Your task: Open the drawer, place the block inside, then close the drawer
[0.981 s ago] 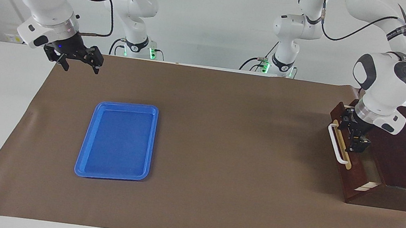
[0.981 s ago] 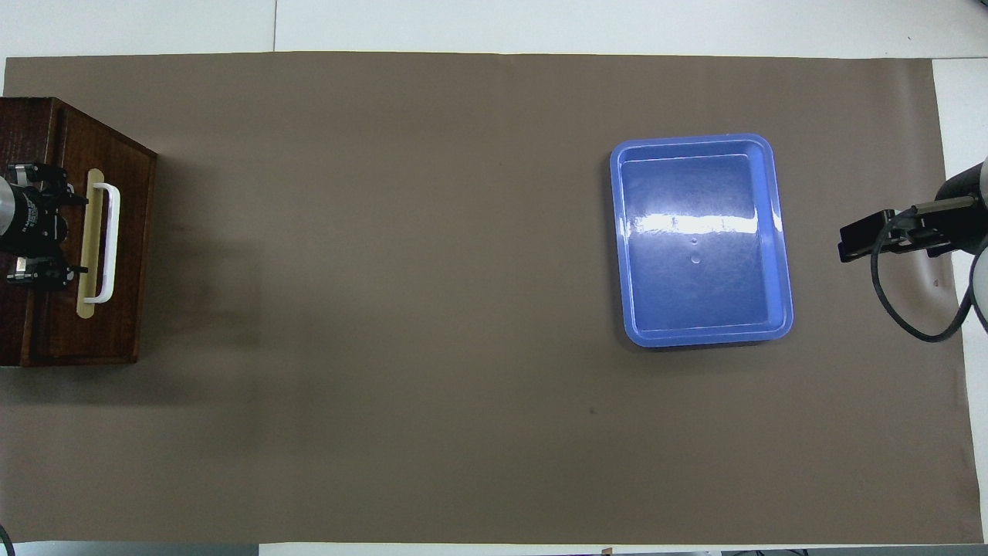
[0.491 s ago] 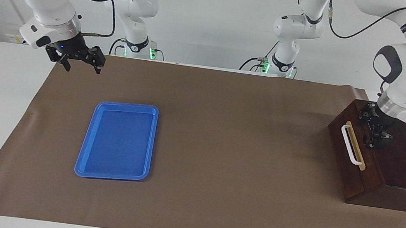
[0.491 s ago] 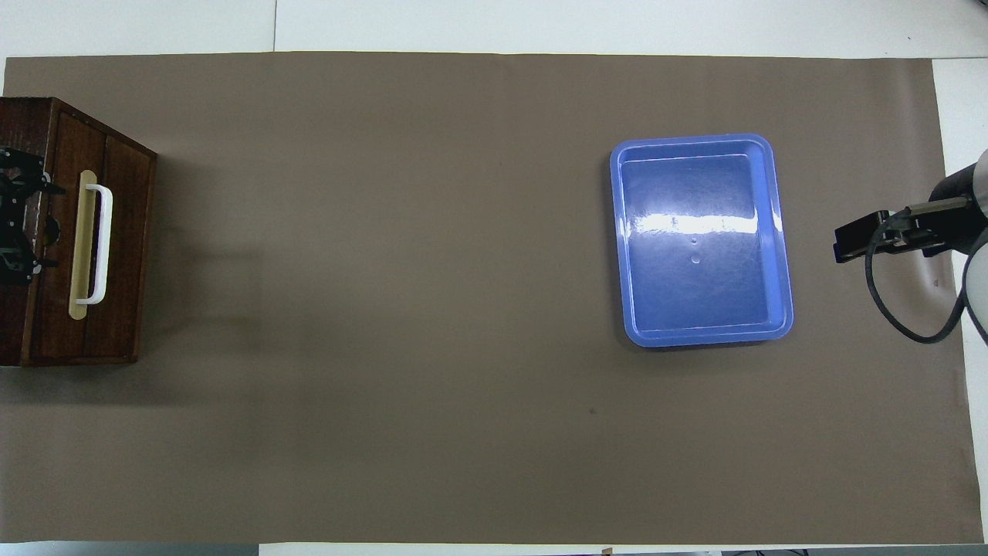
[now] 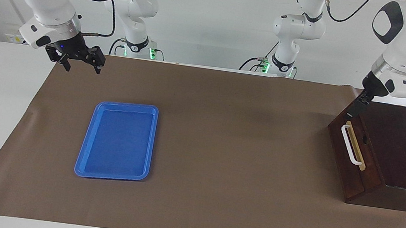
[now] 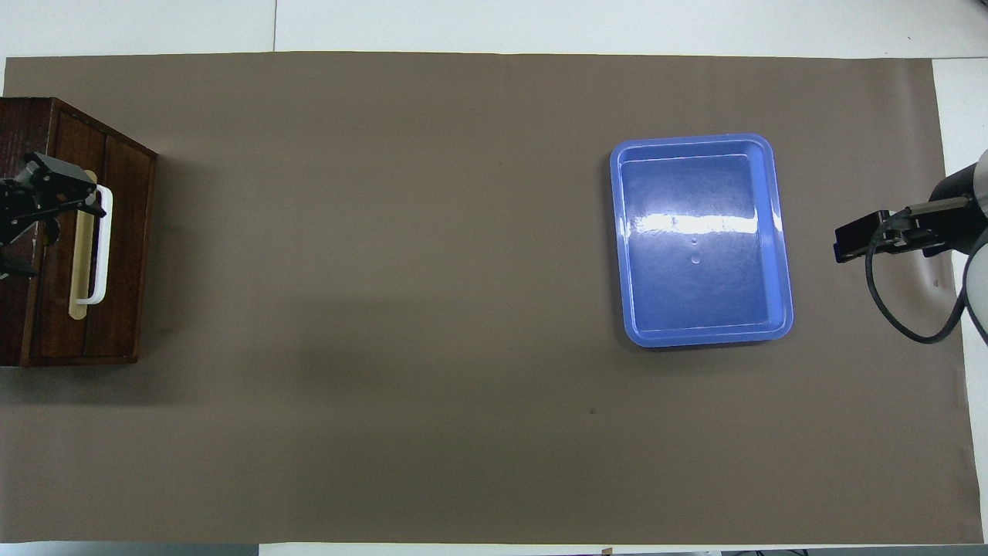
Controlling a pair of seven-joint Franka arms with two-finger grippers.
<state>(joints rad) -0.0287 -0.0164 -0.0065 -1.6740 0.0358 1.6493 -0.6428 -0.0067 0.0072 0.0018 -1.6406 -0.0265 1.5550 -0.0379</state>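
The dark wooden drawer (image 5: 356,171) sits flush in its box (image 5: 403,144) at the left arm's end of the table, its white bar handle (image 5: 351,146) facing the table's middle. It also shows in the overhead view (image 6: 123,247). The yellow block is not in view. My left gripper (image 5: 359,105) hangs in the air over the box's front edge above the handle, and in the overhead view (image 6: 38,224) its fingers stand apart and empty. My right gripper (image 5: 81,66) is open and empty, waiting in the air over the mat's edge at the right arm's end.
A blue plastic tray (image 5: 82,153) lies empty on the brown mat (image 5: 221,151) toward the right arm's end, also in the overhead view (image 6: 779,232). The box stands at the mat's edge beside white tabletop.
One second ago the drawer stood pulled out with my left gripper in it. The drawer has slid shut and my left gripper has risen above the box. The right arm barely moved.
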